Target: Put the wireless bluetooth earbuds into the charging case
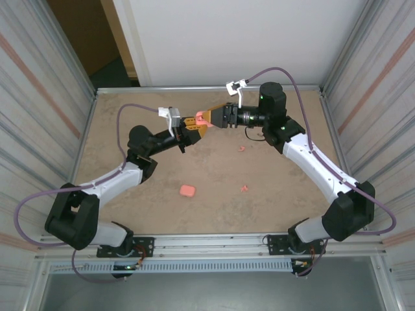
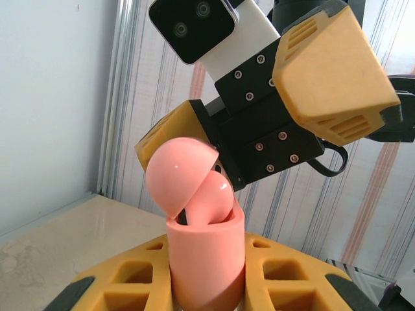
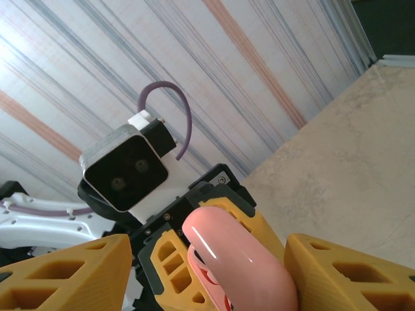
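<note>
My left gripper [image 1: 194,127] is shut on the pink charging case [image 1: 202,118] and holds it above the table at the back centre. In the left wrist view the case [image 2: 206,259] stands upright between my yellow fingers [image 2: 285,278], its domed lid [image 2: 178,172] hinged open. My right gripper [image 1: 211,116] faces it, and its open fingers [image 3: 350,272] flank the lid [image 3: 240,259] with a gap on one side only. Two tiny pink earbuds [image 1: 241,148] [image 1: 244,188] lie on the table. An earbud sits inside the case.
A second pink case [image 1: 187,190] lies shut on the tan table [image 1: 130,116] in front of the left arm. Striped walls [image 1: 39,78] close in both sides, and a white panel [image 1: 227,39] stands at the back.
</note>
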Robot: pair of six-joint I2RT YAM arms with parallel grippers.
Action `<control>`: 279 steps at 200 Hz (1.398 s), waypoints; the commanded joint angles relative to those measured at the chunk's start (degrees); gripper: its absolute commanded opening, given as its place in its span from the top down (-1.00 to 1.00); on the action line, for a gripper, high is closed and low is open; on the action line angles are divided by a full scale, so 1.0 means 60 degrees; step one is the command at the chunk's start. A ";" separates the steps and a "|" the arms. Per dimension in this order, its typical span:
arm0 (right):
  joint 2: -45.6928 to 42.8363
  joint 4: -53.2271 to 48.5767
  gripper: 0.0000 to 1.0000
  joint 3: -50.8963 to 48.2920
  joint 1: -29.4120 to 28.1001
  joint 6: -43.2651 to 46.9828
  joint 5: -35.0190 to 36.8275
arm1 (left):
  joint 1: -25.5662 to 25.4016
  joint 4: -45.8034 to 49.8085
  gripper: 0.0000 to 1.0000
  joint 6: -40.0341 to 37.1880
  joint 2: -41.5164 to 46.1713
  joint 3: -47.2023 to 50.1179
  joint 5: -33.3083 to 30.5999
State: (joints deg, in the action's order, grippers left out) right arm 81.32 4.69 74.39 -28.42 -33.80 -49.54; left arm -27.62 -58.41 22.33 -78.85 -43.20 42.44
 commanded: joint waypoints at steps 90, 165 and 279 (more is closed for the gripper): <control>-0.0647 0.0116 -0.22 -0.0138 -0.0155 0.0843 -0.0517 | -0.0034 0.0192 1.00 -0.0044 0.0025 -0.0216 -0.0159; -0.0773 -0.0577 -0.24 -0.0239 -0.0141 0.1529 -0.0059 | -0.0037 0.0111 1.00 0.0050 0.0056 -0.0212 -0.0158; -0.1046 -0.1941 -0.75 -0.0327 0.0659 0.1648 0.1705 | -0.0008 0.0761 1.00 -0.0474 0.0612 -0.0010 -0.0408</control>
State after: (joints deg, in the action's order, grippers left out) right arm 77.71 -4.64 73.28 -25.69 -24.91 -41.80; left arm -28.10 -55.40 21.85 -77.95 -43.29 41.65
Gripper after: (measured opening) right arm 0.875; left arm 0.222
